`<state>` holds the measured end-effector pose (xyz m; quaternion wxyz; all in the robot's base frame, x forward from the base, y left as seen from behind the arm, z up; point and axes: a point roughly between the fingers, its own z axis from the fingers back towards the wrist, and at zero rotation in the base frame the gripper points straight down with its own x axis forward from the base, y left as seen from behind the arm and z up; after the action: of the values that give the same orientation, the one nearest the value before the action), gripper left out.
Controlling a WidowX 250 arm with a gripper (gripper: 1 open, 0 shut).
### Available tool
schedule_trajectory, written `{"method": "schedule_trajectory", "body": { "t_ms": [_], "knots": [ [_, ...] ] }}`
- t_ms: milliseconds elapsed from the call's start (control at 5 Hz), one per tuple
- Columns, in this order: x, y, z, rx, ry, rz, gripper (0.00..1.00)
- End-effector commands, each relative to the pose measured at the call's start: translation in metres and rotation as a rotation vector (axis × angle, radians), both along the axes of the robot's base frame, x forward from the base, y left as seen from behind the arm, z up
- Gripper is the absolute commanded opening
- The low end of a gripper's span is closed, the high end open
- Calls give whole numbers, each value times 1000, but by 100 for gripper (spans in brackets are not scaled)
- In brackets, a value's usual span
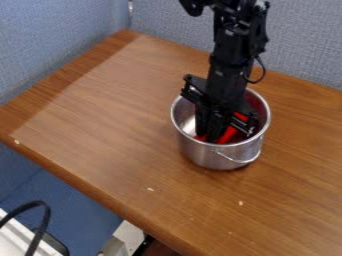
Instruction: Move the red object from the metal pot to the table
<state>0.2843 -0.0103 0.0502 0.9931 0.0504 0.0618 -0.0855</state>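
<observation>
The metal pot (203, 150) stands on the brown table (94, 110), right of its middle. My gripper (214, 127) reaches straight down into the pot, its black fingers drawn close together below the rim. The red object (241, 126) lies inside the pot, and a strip of it shows just right of the fingers, which look shut on its near end. The rest of the red object is hidden behind the fingers and the pot wall.
The table's front edge runs diagonally from the left corner toward the bottom right. A blue fabric wall (54, 40) stands behind. A black cable (27, 228) loops on the floor at the lower left. Bare wood spreads left of the pot.
</observation>
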Motion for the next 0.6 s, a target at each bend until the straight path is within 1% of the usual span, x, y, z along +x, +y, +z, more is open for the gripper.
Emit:
{"method": "schedule_trajectory", "body": {
  "t_ms": [0,400],
  "knots": [
    [2,6,15,-9,-47,-10,0],
    [-14,8,26,-22,-51,72,0]
  ]
}}
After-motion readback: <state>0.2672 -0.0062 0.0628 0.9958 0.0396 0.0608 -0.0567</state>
